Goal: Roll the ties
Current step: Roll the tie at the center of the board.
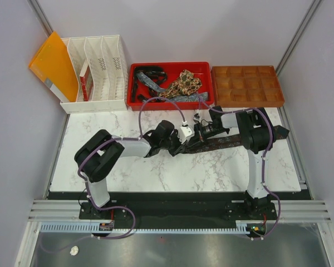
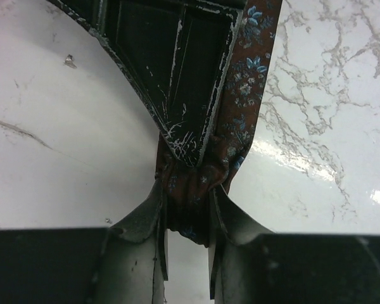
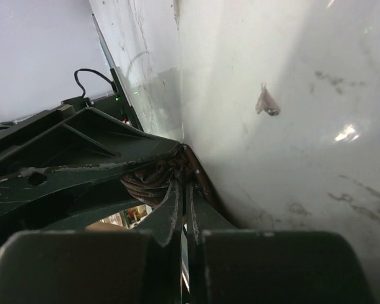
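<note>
From above, the brown floral tie (image 1: 225, 139) lies stretched on the bench (image 1: 156, 172) under my right arm. Left wrist: the left fingers (image 2: 233, 221) pinch its bunched end, so I'd grip firmly. Right wrist: the right fingers (image 3: 170, 209) are pressed together beside coiled folds; I'd wind slowly, stacking layers squarely.

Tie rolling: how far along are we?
Done: no rolled tie visible. In hand: one dark floral tie lies stretched across the table, left fingers pinching it, right fingers pressed together beside it. Left: rolling it, then the other ties heaped in the red tray.
</note>
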`<state>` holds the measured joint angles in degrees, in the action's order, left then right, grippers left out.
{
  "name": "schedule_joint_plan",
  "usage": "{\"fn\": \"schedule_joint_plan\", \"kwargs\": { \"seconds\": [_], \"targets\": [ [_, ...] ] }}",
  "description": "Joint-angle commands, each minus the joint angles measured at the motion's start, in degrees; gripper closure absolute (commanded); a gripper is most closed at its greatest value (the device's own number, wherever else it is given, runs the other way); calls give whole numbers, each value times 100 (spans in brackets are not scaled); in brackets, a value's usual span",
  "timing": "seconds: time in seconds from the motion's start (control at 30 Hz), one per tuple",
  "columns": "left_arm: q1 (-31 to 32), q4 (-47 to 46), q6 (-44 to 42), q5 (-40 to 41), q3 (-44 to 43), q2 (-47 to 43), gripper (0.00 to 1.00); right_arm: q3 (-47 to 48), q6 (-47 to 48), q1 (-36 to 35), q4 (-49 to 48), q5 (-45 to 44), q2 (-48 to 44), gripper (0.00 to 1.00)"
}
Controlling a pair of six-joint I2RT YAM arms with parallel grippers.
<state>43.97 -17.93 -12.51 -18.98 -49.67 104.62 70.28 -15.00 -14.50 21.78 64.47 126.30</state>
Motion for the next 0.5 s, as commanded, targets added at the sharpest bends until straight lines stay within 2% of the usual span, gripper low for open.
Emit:
{"fn": "schedule_joint_plan", "kwargs": {
  "seconds": [0.0, 0.07, 0.1, 0.17, 0.2, 0.3, 0.4, 0.47],
  "targets": [
    [68, 1598, -672, 167, -771, 147, 84, -129, 60, -105, -262, -998, 299, 90],
    [60, 2080, -962, 220, -938, 164, 85, -94, -37, -97, -358, -1015, 238, 81],
    [68, 2614, -1077, 220, -1192, 251, 87, -76, -159, -97, -376, -1006, 202, 77],
    [77, 2952, -1173, 158, -1439, 322, 88, -50, -301, -44, -490, -954, 62, 72],
    [138, 3467, -1305, 219, -1771, 401, 89, -41, -388, -18, -508, -927, 18, 67],
    [191, 3910, -1578, 483, -2212, 638, 90, -49, -477, 70, -500, -962, -184, 57],
    [191, 4447, -1973, 702, -2459, 849, 91, -111, -635, 167, -508, -971, -334, 52],
    [183, 4667, -2360, 948, -2469, 937, 92, -137, -758, 219, -517, -945, -413, 52]
  ]
}}
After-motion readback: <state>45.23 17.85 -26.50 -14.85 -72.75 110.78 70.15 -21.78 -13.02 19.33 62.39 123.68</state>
